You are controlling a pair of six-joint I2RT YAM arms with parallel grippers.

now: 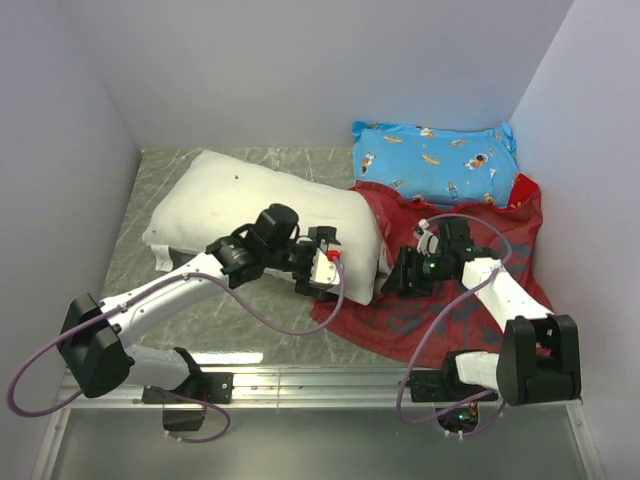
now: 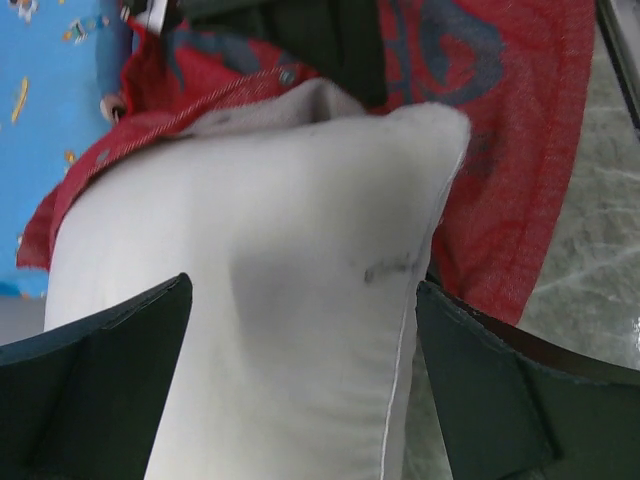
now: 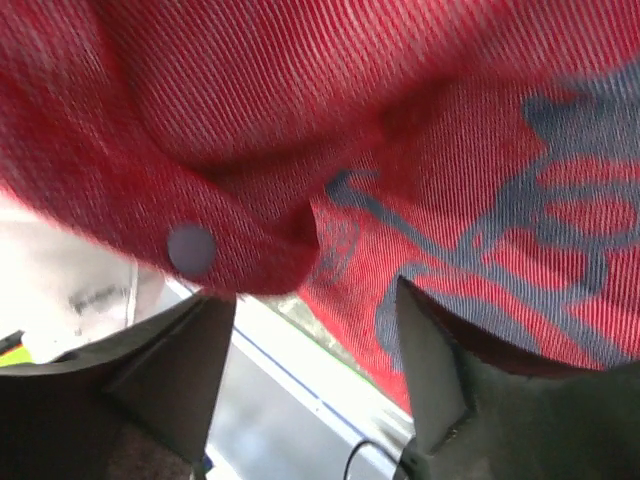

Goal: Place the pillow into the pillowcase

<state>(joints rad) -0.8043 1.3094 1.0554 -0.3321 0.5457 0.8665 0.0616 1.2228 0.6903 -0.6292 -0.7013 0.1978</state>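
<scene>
The pillow [image 1: 250, 215] I am working on is plump, plain white and rectangular, lying flat on a slant from the upper left toward the centre of the overhead frame. A small dark mark shows near its seam in my left wrist view. Its right end rests on the pillowcase [image 1: 450, 290], whose hemmed edge, set with a snap button, laps over one corner; the rest lies bare outside. The pillowcase is dull red with dark grey markings, crumpled and spread across the centre right and lower right.
</scene>
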